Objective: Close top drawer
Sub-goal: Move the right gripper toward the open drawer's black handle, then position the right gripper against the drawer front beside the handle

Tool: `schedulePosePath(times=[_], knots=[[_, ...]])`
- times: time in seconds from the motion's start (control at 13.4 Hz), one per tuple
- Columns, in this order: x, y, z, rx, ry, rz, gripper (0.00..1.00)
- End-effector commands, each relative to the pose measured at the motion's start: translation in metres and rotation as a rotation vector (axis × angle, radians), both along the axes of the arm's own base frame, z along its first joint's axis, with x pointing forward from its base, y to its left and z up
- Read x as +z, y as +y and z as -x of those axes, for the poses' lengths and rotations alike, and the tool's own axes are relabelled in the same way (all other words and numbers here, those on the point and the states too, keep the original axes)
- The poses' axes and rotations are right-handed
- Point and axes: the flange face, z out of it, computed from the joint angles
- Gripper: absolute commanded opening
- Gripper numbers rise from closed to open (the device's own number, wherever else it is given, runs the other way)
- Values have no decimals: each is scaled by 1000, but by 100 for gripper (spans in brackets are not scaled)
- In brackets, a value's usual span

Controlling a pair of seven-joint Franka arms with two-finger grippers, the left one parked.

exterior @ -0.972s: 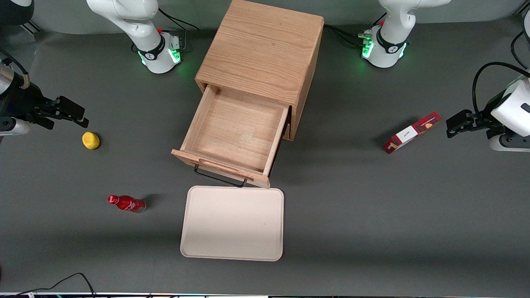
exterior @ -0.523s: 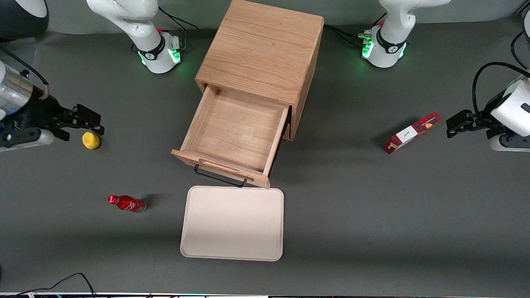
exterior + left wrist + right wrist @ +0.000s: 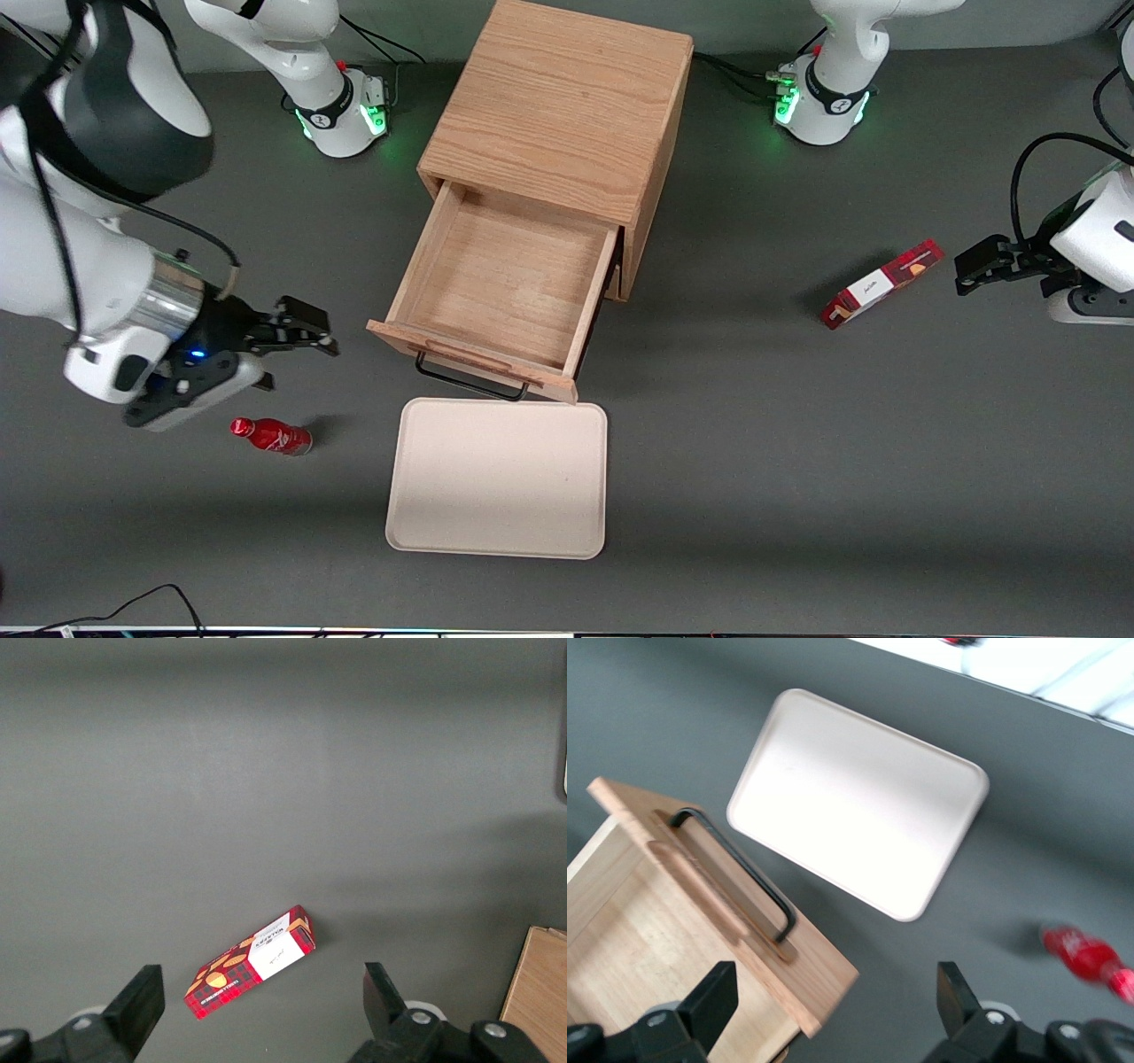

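The top drawer [image 3: 500, 288] of the light-oak cabinet [image 3: 563, 106] is pulled far out toward the front camera, empty inside. Its front panel [image 3: 469, 359] carries a raised wooden lip and a black wire handle [image 3: 469, 381]. My gripper [image 3: 310, 332] hovers open beside the drawer's front corner, toward the working arm's end of the table, touching nothing. In the right wrist view the drawer front [image 3: 744, 912], its handle [image 3: 740, 870] and the open gripper [image 3: 833, 1005] show, with the drawer's corner between the fingers [image 3: 713, 992].
A cream tray [image 3: 498, 478] lies just in front of the drawer. A red bottle [image 3: 270, 436] lies on its side near my gripper, closer to the camera. A red-and-white box [image 3: 881, 283] lies toward the parked arm's end.
My gripper has swept from the working arm's end of the table toward the drawer's front corner, covering the yellow ball. The drawer has not moved.
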Motion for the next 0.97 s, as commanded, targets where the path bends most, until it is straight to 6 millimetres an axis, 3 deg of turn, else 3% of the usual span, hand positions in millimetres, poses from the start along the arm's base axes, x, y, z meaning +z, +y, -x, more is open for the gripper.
schedulePosePath(times=[0.0, 0.22, 0.45, 0.52, 0.9], knots=[[-18, 34, -11, 191, -41, -37, 100], [-65, 60, -18, 410, -41, -49, 100], [-106, 64, -32, 510, -25, -74, 100], [-113, 73, -31, 528, -23, -76, 100], [-135, 86, -36, 527, -17, -94, 100]])
